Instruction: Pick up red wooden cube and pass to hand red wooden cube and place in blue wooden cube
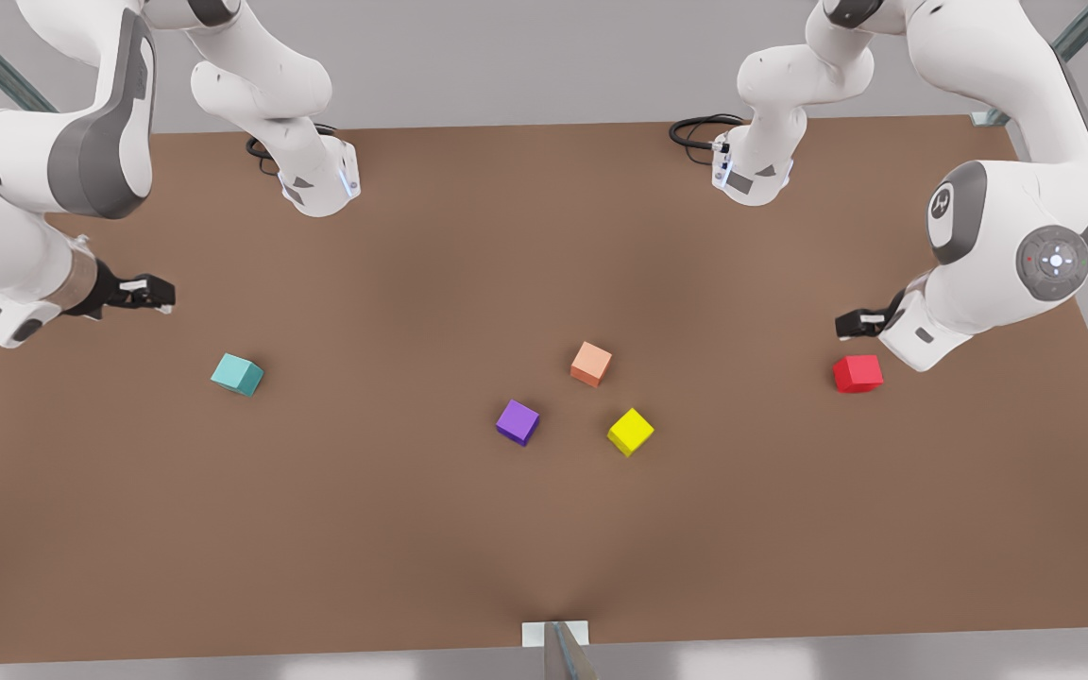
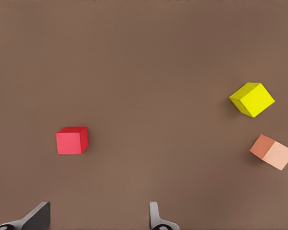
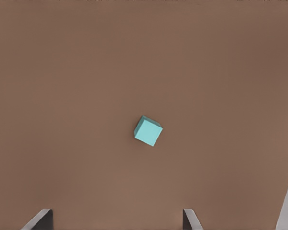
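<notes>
My left pincer [image 1: 848,324] hangs open just beside the red wooden cube [image 1: 858,374]; an off-centre descent could knock it away. My right pincer [image 1: 155,293], open, waits near the blue wooden cube [image 1: 237,374].

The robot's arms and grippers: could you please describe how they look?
Both arms are glossy white with rounded links and grey joint bands. The left gripper and the right gripper are black with pale markings, and their fingers look dark grey. Black cables coil beside each white base, and one wrist has a round grey cap with small lights.
</notes>
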Robot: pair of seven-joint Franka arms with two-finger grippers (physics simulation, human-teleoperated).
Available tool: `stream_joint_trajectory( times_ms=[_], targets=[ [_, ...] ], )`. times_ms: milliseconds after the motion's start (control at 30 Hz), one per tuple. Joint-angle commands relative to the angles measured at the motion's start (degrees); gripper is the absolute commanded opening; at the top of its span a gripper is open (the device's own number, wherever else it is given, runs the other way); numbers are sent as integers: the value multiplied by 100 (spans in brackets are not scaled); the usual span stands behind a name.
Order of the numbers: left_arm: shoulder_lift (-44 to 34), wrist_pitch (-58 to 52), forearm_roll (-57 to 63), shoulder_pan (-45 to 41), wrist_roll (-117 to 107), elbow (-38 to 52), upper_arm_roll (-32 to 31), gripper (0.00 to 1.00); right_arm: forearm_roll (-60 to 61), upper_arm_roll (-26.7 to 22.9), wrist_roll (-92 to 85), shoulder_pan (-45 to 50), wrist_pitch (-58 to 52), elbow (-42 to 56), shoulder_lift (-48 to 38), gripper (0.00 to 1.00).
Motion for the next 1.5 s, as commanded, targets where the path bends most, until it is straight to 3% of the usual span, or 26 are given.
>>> stream_joint_trajectory(
  times_ms=[0,33,67,167,367,667,1300,1333,1367,1467],
  targets=[
    [-11,242,-36,3,-83,6,-2,100,-49,-8,-48,-1,320,-10,-8,100],
    [7,250,-36,3,-83,6,-2,100,-49,-8,-48,-1,320,-1,1,100],
    [261,416,-53,3,-66,-29,401,100,-14,-8,-66,-10,303,-10,19,100],
    [885,2017,-89,20,884,-724,1228,100,-14,-16,-22,8,391,-19,151,100],
    [868,4355,-89,56,1727,-2657,1712,100,12,1,-31,60,478,-72,177,100],
    [903,4759,-80,47,3423,-3378,1712,100,48,10,-66,52,461,-195,177,100],
    [1818,5137,-300,214,3485,-3369,1712,100,48,10,-66,52,470,-283,186,100],
    [1818,5155,-300,223,3485,-3369,1712,78,48,10,-66,52,470,-283,186,100],
    [1809,5155,-300,223,3485,-3369,1712,68,48,10,-66,52,470,-283,186,100],
    [1765,5129,-308,223,3477,-3334,1703,66,56,10,-75,52,470,-283,186,100]
  ],
)
